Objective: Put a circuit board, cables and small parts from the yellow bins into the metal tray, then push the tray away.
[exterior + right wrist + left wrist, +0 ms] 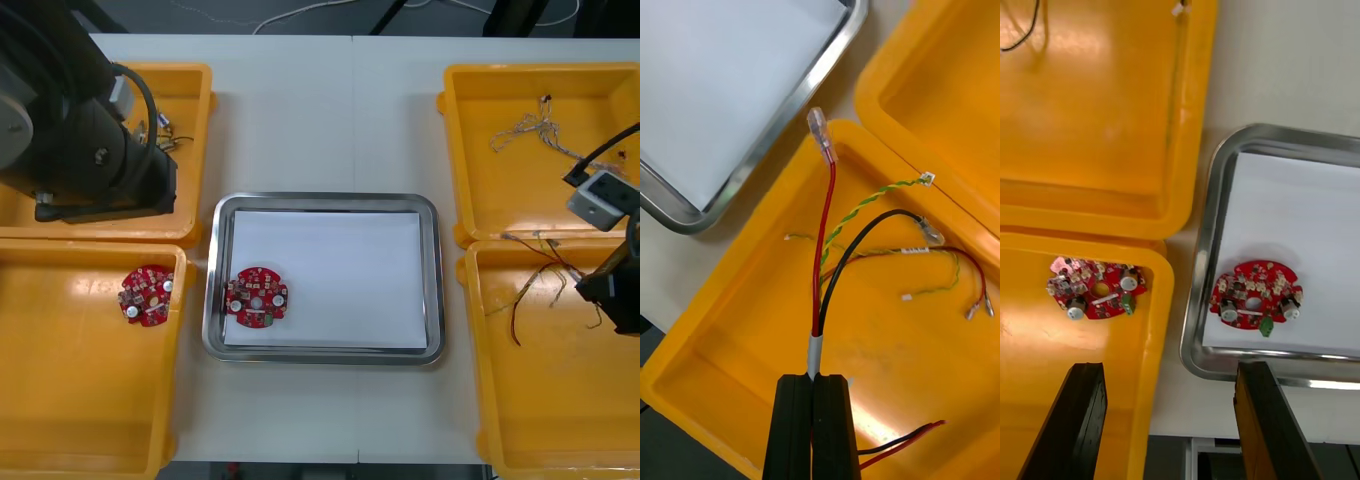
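Observation:
My right gripper (816, 381) is shut on a red and black cable (822, 247), held above the near right yellow bin (737, 300). Its red wire runs from the fingers to a clear connector near the bin's rim. In the front view the right arm (610, 285) hangs over that bin (540, 410). The metal tray (325, 205), white inside, holds one red circuit board (257, 297) by its near left corner. Another board (147, 295) lies in the near left bin (60, 400). My left gripper (1169, 375) is open, above the near edge of the far left bin.
More thin cables (940, 259) lie loose in the near right bin. The far right bin (520, 90) holds a pale twisted cable (530, 130). The left arm (90, 150) covers much of the far left bin (195, 100), which has small items at its far corner.

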Controlling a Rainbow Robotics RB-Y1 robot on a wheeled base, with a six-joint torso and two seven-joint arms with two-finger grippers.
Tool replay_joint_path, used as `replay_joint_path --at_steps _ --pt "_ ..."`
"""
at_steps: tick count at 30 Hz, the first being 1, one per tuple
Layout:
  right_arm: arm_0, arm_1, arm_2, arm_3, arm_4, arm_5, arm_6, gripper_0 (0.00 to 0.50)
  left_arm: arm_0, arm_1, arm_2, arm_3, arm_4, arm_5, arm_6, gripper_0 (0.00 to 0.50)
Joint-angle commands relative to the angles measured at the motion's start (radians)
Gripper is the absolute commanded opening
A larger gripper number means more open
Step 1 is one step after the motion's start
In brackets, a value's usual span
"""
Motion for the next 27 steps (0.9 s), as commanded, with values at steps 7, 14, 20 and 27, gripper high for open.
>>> replay_joint_path --at_steps 7,14,20,27 --pt "-0.212 -0.005 0.265 -0.029 0.024 0.003 -0.034 0.000 -0.018 0.030 0.098 0.233 -0.104 -0.016 -0.329 0.500" --pt "-0.342 -0.002 0.474 -0.028 0.089 -0.013 -0.034 0.000 -0.019 0.025 0.104 0.369 -0.176 -0.131 -0.447 0.500" --pt "-0.466 0.044 0.644 0.015 0.135 -0.040 -0.034 0.000 -0.018 0.011 0.141 0.454 -0.184 -0.215 -0.527 0.500" --pt "-0.580 0.138 0.770 0.115 0.150 -0.042 -0.022 0.000 -0.019 -0.016 0.167 0.489 -0.247 -0.237 -0.585 0.500"
